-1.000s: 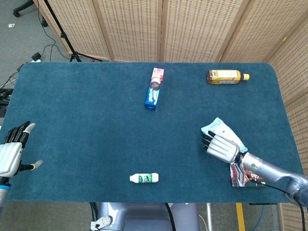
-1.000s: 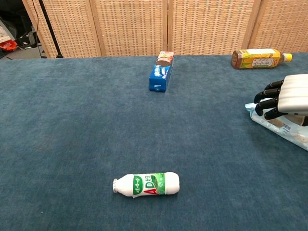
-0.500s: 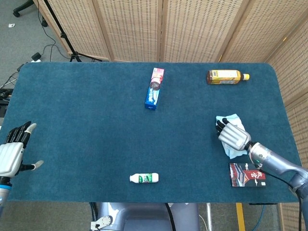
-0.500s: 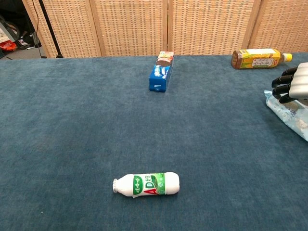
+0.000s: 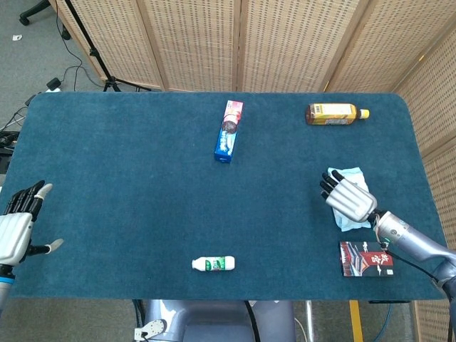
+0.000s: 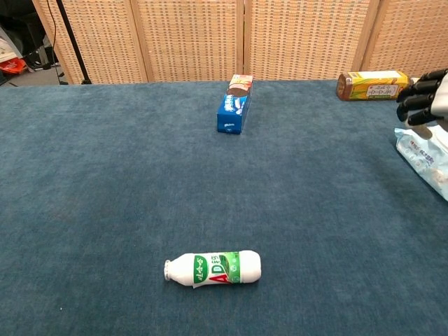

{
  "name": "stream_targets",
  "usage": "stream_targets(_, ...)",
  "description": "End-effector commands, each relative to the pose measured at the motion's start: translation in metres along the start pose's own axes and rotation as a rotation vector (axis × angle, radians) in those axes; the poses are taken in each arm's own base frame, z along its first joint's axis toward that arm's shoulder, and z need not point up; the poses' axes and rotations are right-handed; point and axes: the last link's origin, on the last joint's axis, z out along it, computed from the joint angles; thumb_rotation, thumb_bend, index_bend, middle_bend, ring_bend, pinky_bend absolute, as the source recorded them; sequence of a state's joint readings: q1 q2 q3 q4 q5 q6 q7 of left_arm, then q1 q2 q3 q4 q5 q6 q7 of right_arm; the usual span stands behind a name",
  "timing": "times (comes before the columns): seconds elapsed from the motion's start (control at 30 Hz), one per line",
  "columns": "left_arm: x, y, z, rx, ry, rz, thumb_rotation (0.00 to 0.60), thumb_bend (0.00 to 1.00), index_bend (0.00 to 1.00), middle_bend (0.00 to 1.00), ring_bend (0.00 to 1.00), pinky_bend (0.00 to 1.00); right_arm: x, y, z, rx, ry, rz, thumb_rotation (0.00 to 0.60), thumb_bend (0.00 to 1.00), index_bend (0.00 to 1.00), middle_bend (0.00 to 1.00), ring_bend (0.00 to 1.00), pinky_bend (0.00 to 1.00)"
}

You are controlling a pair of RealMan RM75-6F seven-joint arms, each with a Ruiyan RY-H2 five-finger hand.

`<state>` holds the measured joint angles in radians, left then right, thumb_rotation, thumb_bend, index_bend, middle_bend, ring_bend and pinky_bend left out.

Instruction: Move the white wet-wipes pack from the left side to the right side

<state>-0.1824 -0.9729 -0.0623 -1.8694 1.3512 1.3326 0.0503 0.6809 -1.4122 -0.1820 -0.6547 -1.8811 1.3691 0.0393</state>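
The white wet-wipes pack (image 5: 346,174) lies flat on the blue table's right side, partly hidden under my right hand (image 5: 349,200) in the head view. In the chest view the pack (image 6: 424,157) rests on the cloth at the right border. There my right hand (image 6: 425,98) hovers just above it, a gap below its dark fingers, and holds nothing. My left hand (image 5: 18,226) sits at the table's left edge, fingers spread and empty; the chest view does not show it.
A blue and pink cookie box (image 5: 228,132) lies at the back centre, and a yellow bottle (image 5: 337,113) at the back right. A small white bottle (image 5: 214,263) lies near the front edge. A dark red packet (image 5: 365,258) sits at the front right corner, close to my right forearm.
My right hand slid the wipes pack to the right, then rose off it. The pack now lies free. My left hand has barely moved.
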Motion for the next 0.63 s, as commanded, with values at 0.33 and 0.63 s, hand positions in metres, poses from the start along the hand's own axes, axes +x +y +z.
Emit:
stream_targets(0.33, 0.003, -0.012, -0.024, 0.027, 0.094, -0.021, 0.600, 0.00, 0.00, 0.00, 0.00, 0.00, 0.072, -0.008, -0.084, -0.367, 0.405, 0.534, 0.600, 0.00, 0.15, 0.00, 0.00, 0.00)
stream_targets(0.63, -0.004, -0.020, -0.036, 0.014, 0.131, 0.000, 0.600, 0.00, 0.00, 0.00, 0.00, 0.00, 0.067, -0.045, -0.126, -0.627, 0.328, 0.768, 0.600, 0.00, 0.10, 0.00, 0.00, 0.00)
